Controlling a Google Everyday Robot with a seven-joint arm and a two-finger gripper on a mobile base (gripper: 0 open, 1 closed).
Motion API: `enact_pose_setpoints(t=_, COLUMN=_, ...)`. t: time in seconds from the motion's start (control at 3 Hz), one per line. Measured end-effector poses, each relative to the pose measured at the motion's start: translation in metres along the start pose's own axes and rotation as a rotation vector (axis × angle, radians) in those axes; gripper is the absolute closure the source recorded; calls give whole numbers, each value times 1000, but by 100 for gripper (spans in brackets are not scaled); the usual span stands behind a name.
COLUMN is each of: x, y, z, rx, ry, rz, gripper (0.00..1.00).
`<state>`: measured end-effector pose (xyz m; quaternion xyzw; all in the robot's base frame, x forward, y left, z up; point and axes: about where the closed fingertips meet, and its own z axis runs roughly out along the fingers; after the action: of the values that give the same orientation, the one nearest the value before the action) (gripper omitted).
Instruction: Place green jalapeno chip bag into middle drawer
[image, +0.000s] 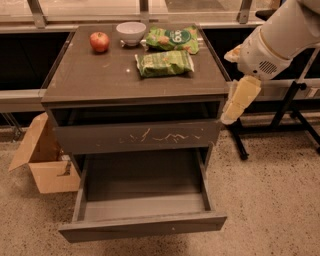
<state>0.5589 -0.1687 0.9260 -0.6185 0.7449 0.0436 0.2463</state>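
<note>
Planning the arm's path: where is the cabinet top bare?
Front left of the cabinet top, in front of the apple, is bare. Crowded at the back right: bowl, logo bag, green jalapeno chip bag. The gripper hangs beside the right front corner.

You are operating in what is presenting as a lab or office test area, not a home. A lone dark-grey desk (100, 80) with drawers is standing on a speckled hard floor (270, 200), backing onto a low ledge with metal posts (37, 12). An open cardboard box (42, 160) is sitting on the floor at its left. A black equipment stand (295, 110) is straddling the floor at its right. Lying on the desk are an apple (99, 41), a white bowl (131, 32), the green jalapeno chip bag (165, 63) and another green bag (172, 38). The robot's pincer (239, 100) is hanging just off the desk's right edge.
</note>
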Motion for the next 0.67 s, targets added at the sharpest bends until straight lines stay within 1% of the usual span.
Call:
enact_pose_setpoints(t=0.33, x=-12, y=-38, z=24, rx=55, ry=-75, rz=-7, gripper=0)
enact_pose_setpoints(t=0.67, x=-23, y=-76, z=46, rx=86, ry=-146, rz=-13, gripper=0)
